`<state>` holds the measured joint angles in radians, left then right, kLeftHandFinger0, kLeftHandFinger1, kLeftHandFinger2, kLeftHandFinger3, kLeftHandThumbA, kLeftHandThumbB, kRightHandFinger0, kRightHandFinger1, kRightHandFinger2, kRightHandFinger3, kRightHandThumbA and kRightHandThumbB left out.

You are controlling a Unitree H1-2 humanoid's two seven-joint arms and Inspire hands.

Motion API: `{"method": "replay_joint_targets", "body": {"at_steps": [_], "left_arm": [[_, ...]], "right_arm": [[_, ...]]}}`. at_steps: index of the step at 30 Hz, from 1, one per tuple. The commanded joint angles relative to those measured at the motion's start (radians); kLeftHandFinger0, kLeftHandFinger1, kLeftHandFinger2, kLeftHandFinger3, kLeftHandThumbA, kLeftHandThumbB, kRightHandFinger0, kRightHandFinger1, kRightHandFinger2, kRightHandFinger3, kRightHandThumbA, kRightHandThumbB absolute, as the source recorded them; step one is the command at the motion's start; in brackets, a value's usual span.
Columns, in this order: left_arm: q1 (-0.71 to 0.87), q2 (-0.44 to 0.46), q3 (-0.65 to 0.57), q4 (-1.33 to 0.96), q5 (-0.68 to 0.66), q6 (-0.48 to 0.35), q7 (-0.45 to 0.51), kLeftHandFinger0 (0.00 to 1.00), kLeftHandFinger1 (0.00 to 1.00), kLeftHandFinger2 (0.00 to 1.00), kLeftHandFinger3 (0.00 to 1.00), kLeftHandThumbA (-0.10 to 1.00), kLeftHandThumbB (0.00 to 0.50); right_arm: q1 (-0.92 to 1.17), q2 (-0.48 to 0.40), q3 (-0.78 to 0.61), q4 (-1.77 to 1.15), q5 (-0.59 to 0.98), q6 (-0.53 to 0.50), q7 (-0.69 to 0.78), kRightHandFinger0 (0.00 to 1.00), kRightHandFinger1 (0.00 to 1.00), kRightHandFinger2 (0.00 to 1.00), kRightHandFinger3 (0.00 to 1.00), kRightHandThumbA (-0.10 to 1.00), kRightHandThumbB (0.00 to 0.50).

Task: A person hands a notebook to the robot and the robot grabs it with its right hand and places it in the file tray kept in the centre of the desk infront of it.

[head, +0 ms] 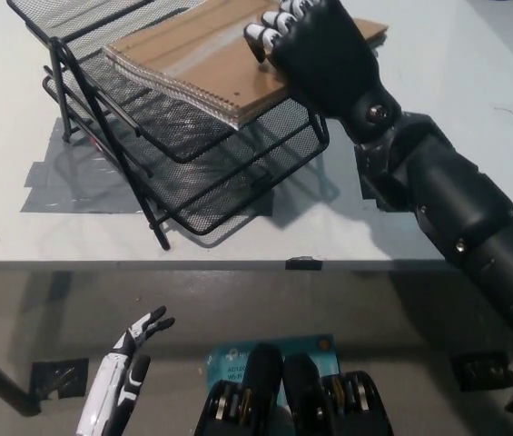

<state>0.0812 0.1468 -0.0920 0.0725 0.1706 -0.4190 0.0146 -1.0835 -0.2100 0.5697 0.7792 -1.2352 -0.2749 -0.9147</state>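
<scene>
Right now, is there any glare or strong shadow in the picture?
Head view: a pale streak of glare crosses the notebook cover held by the right hand; the file tray casts soft shadows on the desk; focus is sharp.

grey tape patch [74, 186] on desk | blue label [270, 356] on floor

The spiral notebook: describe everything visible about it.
The brown cardboard-covered spiral notebook has silver wire binding along its near-left edge, with punched holes beside it. It lies tilted across the black wire-mesh file tray, over its upper tiers, not yet fully in. The black right hand grips its right edge.
</scene>
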Motion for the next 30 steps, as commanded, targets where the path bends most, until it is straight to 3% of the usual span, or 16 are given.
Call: {"method": "replay_joint_targets", "body": {"at_steps": [1,6,10,15,16,20,24,28,30], "left_arm": [[-0.014,0.013,-0.005,-0.024,0.013,-0.024,-0.018,1.0,1.0,0.82,0.85,1.0,0.294],[-0.013,0.016,-0.009,-0.029,0.023,-0.01,-0.018,1.0,1.0,0.82,0.81,1.0,0.308],[-0.013,0.016,-0.009,-0.035,0.017,0.002,-0.022,1.0,1.0,0.81,0.79,1.0,0.314],[-0.016,0.013,-0.008,-0.04,0.029,0.006,-0.016,1.0,1.0,0.8,0.78,1.0,0.317],[-0.021,0.017,-0.009,-0.031,0.04,-0.018,-0.01,1.0,1.0,0.8,0.78,1.0,0.289],[-0.025,0.018,-0.009,-0.033,0.056,-0.023,-0.006,1.0,1.0,0.79,0.77,1.0,0.291],[-0.036,0.02,-0.009,-0.024,0.061,-0.035,-0.005,1.0,1.0,0.79,0.77,1.0,0.277],[-0.04,0.021,-0.009,-0.018,0.047,-0.042,-0.011,1.0,1.0,0.78,0.78,1.0,0.285],[-0.041,0.022,-0.01,-0.015,0.042,-0.045,-0.013,1.0,1.0,0.78,0.78,1.0,0.29]], "right_arm": [[-0.139,0.023,0.01,0.006,-0.012,0.032,-0.122,0.0,0.0,0.14,0.25,0.89,0.0],[-0.179,0.042,0.009,0.008,0.01,0.022,-0.113,0.0,0.0,0.13,0.27,0.88,0.0],[-0.203,0.057,0.001,0.014,0.018,0.036,-0.086,0.0,0.0,0.12,0.32,0.98,0.0],[-0.235,0.073,0.009,0.069,0.012,0.048,-0.12,0.0,0.0,0.14,0.27,0.89,0.0],[-0.24,0.086,0.017,0.115,0.009,0.05,-0.148,0.0,0.0,0.09,0.25,0.89,0.0],[-0.248,0.11,0.034,0.22,0.02,0.024,-0.195,0.0,0.0,0.03,0.2,0.88,0.0],[-0.258,0.129,0.055,0.314,0.027,0.012,-0.229,0.0,0.0,0.03,0.2,0.84,0.0],[-0.252,0.145,0.076,0.391,0.031,0.052,-0.24,0.0,0.0,0.07,0.24,0.89,0.0],[-0.247,0.151,0.083,0.417,0.037,0.049,-0.246,0.0,0.0,0.11,0.25,0.76,0.0]]}}
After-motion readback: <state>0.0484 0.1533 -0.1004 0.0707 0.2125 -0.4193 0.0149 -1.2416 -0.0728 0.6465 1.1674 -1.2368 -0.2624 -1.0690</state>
